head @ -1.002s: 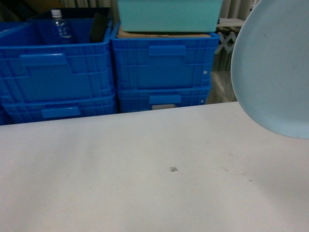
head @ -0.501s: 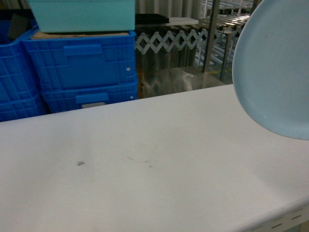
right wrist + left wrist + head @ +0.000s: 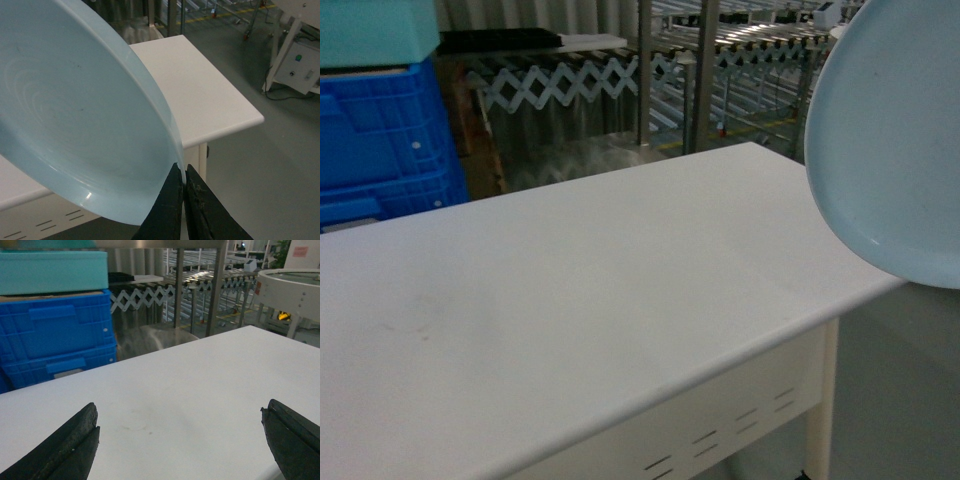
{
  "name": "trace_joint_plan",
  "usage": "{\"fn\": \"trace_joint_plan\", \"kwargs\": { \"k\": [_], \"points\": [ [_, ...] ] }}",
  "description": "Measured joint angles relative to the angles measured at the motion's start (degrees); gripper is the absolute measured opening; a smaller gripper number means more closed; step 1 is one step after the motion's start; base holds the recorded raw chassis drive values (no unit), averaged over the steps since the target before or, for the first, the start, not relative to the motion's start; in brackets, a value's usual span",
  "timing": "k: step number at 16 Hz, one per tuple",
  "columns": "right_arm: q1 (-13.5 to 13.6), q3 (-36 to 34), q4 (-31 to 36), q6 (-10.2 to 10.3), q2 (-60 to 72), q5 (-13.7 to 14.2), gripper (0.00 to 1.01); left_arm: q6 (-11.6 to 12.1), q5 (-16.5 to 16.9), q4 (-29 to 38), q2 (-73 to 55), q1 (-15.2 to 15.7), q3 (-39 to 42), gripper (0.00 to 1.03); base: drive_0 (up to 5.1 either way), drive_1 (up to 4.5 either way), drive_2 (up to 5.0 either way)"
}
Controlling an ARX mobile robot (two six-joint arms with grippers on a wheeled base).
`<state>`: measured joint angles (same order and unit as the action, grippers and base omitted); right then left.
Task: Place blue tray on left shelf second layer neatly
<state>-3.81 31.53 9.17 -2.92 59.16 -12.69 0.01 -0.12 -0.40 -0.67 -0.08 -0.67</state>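
The right gripper [image 3: 184, 186] jaws clamp the blue tray [image 3: 895, 150] by its rim, carried tilted above the counter [image 3: 570, 290]; left gripper [image 3: 180, 440] jaws apart, empty.

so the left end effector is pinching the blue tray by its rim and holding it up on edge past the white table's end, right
Not quite: the right end effector is pinching the blue tray by its rim, as the right wrist view shows. The left end effector is open and empty over the white table. The rest holds: the tray is up on edge past the table's end.
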Motion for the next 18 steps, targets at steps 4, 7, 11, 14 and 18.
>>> {"fn": "trace_joint_plan", "kwargs": {
  "k": [4, 7, 11, 14, 18],
  "points": [
    [0.0, 0.0, 0.3, 0.1, 0.0, 0.0, 0.02, 0.0, 0.2, 0.0, 0.0, 0.1, 0.0, 0.98, 3.2, -4.08, -3.6],
    [-0.6, -0.1, 0.3, 0.2, 0.0, 0.4, 0.02, 0.0, 0.2, 0.0, 0.0, 0.1, 0.0, 0.98, 1.7, -2.9, -2.9],
    [-0.3, -0.1, 0.2, 0.2, 0.0, 0.0, 0.02, 0.0, 0.1, 0.1, 0.0, 0.1, 0.0, 0.98, -0.6, -1.78, -2.3],
    [-0.3, -0.1, 0.0, 0.3, 0.0, -0.2, 0.02, 0.0, -0.1, 0.2, 0.0, 0.1, 0.0, 0.98, 2.3, -2.56, -5.1],
    [-0.3, -0.1, 0.1, 0.3, 0.0, -0.2, 0.02, 0.0, 0.1, 0.0, 0.0, 0.1, 0.0, 0.98, 2.6, -2.26, -5.3]
  ]
}}
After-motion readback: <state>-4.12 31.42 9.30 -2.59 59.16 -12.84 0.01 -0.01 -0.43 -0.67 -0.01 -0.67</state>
